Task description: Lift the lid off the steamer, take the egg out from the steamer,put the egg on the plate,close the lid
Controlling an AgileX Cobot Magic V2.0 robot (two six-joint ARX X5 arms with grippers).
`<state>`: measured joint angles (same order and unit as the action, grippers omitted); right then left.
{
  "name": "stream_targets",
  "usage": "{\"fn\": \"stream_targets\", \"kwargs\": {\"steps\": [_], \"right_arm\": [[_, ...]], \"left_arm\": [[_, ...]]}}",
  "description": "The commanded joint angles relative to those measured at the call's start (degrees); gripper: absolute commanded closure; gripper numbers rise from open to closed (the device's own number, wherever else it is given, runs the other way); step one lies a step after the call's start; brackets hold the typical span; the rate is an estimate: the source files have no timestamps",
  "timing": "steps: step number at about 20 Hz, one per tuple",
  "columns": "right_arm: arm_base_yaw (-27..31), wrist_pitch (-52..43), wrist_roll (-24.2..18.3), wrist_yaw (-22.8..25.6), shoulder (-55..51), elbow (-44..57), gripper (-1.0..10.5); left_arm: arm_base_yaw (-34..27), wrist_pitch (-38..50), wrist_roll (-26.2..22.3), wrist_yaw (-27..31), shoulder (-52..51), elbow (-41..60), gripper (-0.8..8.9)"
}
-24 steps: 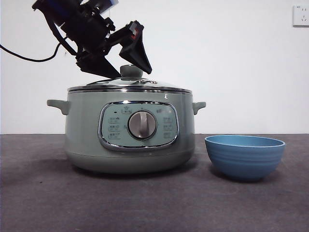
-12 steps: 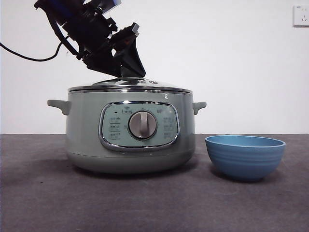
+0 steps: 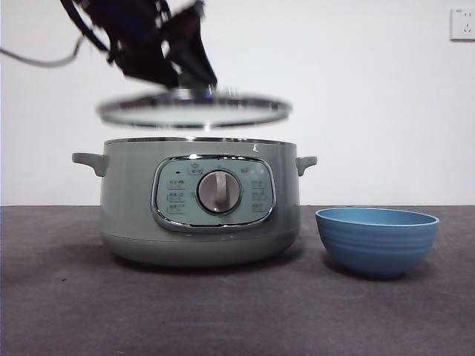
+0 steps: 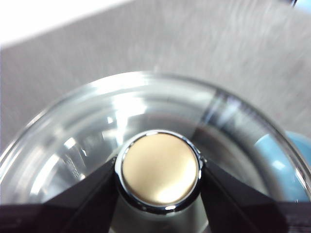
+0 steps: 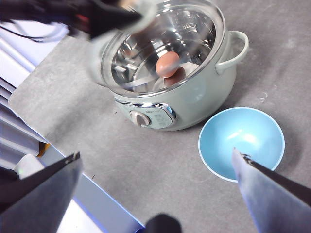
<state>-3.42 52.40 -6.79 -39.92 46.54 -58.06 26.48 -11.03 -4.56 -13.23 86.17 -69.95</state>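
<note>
The left gripper (image 3: 194,87) hangs above the steamer (image 3: 200,200), its arm reaching down from the upper left of the front view. Its two black jaws close on the lid's knob (image 4: 160,171) from either side, holding the lid (image 3: 194,111) clear above the steamer's rim, though motion blur makes the exact grip hard to judge. The right gripper (image 5: 155,167) waits off to the side of the steamer, out of the front view, jaws spread wide apart and holding nothing.
</note>
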Motion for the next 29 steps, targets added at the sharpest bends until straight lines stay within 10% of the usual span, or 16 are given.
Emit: {"fn": "stream_targets", "kwargs": {"steps": [1,10,20,29], "right_arm": [[-0.1,-1.3,0.7,0.0,0.2,0.0,3.5],[-3.4,-15.1,9.4,0.2,7.0,-0.1,3.5],[-25.1,-24.4,13.4,18.5,30.6,-14.6,3.5],[-33.3,-21.9,13.1,28.8,54.5,-35.5,3.5]], "left_arm": [[0.0,2.3,0.5,-0.6,-4.7,-0.6,8.22],[0.0,-9.9,1.8,0.0,-25.5,-0.6,8.22],[0.0,-26.6,4.5,5.9,-46.6,-0.6,8.22],[0.0,-32.9,4.8,5.8,-51.1,-0.6,8.22]]}}
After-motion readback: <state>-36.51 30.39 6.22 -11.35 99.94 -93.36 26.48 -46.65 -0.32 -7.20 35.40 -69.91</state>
